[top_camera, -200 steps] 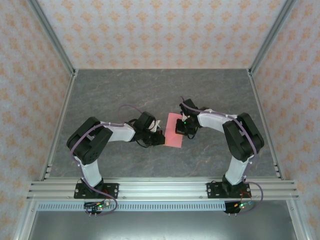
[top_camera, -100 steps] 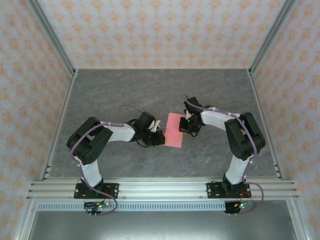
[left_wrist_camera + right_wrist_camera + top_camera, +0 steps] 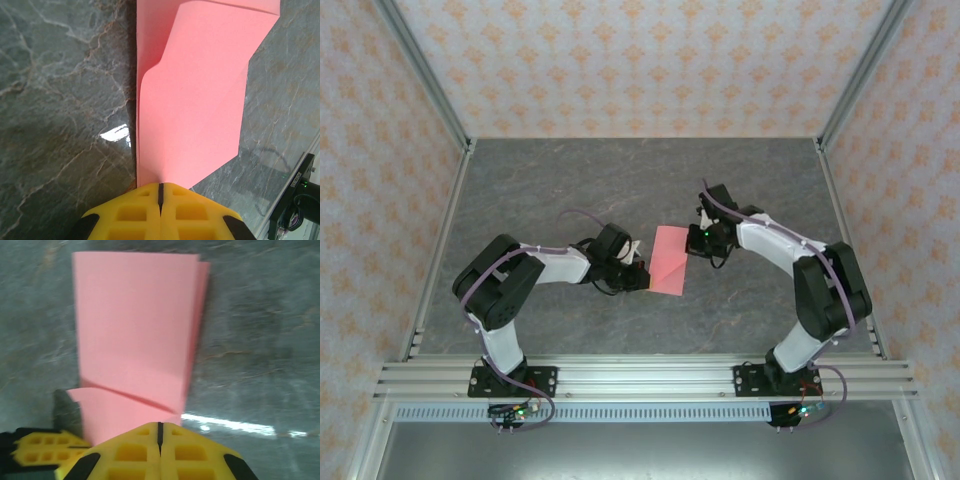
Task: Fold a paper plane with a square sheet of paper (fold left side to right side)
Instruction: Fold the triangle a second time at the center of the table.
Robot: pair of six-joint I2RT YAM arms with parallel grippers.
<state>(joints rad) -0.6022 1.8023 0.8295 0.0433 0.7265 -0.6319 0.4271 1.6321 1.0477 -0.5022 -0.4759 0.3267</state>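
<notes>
square sheet of paper (image 3: 669,260): folded, centre frame, between the grippers
left gripper (image 3: 640,270): pinching its left edge
right gripper (image 3: 696,243): pressed together, at its right edge

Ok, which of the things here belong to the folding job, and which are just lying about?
Job: the square sheet of paper, already folded over; left gripper and right gripper, fingers shut, at its edges.
Just surroundings: grey table; patterned walls; aluminium frame rail.
</notes>
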